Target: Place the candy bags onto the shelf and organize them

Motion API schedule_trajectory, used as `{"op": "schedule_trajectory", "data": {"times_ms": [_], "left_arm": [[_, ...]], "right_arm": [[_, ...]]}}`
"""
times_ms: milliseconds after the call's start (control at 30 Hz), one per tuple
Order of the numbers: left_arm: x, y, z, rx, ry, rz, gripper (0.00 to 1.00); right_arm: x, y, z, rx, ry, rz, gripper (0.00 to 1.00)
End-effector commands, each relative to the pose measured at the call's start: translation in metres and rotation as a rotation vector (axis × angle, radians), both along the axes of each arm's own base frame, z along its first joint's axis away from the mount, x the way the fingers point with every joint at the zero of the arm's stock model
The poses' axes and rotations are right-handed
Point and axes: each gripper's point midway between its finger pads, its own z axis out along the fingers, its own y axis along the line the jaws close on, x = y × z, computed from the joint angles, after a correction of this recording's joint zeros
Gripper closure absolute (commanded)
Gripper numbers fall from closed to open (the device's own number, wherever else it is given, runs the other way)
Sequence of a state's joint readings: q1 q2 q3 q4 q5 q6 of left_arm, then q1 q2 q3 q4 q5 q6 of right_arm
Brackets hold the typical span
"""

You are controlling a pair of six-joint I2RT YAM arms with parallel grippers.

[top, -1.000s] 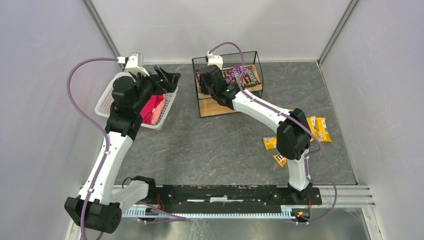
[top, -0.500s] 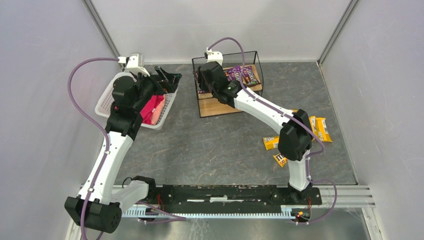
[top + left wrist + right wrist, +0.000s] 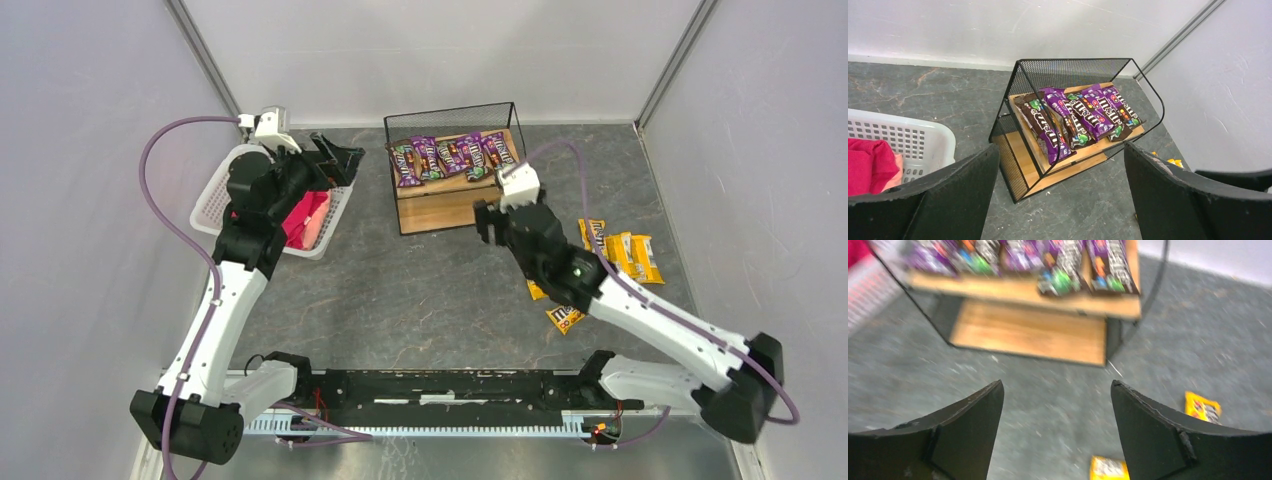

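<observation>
My right fingers [image 3: 965,432] hang wide and empty, arm outstretched, shelf [image 3: 1033,335] just ahead; my left fingers [image 3: 928,200] gape too.

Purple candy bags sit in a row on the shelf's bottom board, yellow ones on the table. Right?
No: the purple candy bags lie on the shelf's top board, as the left wrist view shows. The yellow bags are indeed on the table.
</observation>
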State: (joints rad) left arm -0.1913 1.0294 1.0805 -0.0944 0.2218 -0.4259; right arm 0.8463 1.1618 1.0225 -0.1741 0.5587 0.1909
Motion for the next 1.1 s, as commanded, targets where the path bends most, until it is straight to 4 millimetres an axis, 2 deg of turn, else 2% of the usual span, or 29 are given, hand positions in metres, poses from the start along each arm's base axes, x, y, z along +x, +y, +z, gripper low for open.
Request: {"op": "schedule_trajectory", "data": {"times_ms": [0, 100, 167, 267, 333, 467, 533, 667, 867, 933, 1067], "left_arm": [[0.002, -0.005, 0.008, -0.043, -0.021, -0.024, 0.0], [0.004, -0.005, 0.004, -0.04, -0.013, -0.021, 0.0], [0.007, -0.005, -0.001, -0.04, -0.002, -0.02, 0.0], [0.012, -0.006, -0.01, -0.035, 0.022, -0.018, 0.0], [0.015, -0.006, -0.014, -0.03, 0.032, -0.016, 0.0], [0.015, -0.002, -0.015, -0.024, 0.018, 0.007, 0.0], [0.015, 0.001, -0.016, -0.033, 0.003, 0.031, 0.0], [0.023, 0.011, 0.001, -0.078, -0.021, 0.105, 0.0], [0.039, 0.005, 0.066, -0.153, -0.097, 0.093, 0.0], [0.045, 0.004, 0.077, -0.147, -0.116, 0.093, 0.0], [0.048, 0.009, 0.068, -0.097, -0.119, 0.118, 0.0]], "right_arm": [[-0.026, -0.061, -0.073, -0.228, 0.061, -0.09, 0.13], [-0.05, -0.091, -0.116, -0.282, 0.141, -0.132, 0.1], [-0.063, -0.1, -0.137, -0.274, 0.184, -0.132, 0.09], [-0.08, -0.116, -0.16, -0.237, 0.242, -0.181, 0.03], [-0.09, -0.128, -0.174, -0.184, 0.285, -0.257, 0.02], [-0.108, -0.13, -0.203, -0.137, 0.389, -0.279, 0.02], [-0.112, -0.132, -0.208, -0.161, 0.42, -0.281, 0.02], [-0.114, -0.139, -0.209, -0.178, 0.437, -0.327, 0.02], [-0.117, -0.138, -0.211, -0.101, 0.426, -0.335, 0.02], [-0.119, -0.146, -0.213, -0.087, 0.412, -0.378, 0.02], [-0.122, -0.17, -0.21, -0.049, 0.38, -0.527, 0.02]]}}
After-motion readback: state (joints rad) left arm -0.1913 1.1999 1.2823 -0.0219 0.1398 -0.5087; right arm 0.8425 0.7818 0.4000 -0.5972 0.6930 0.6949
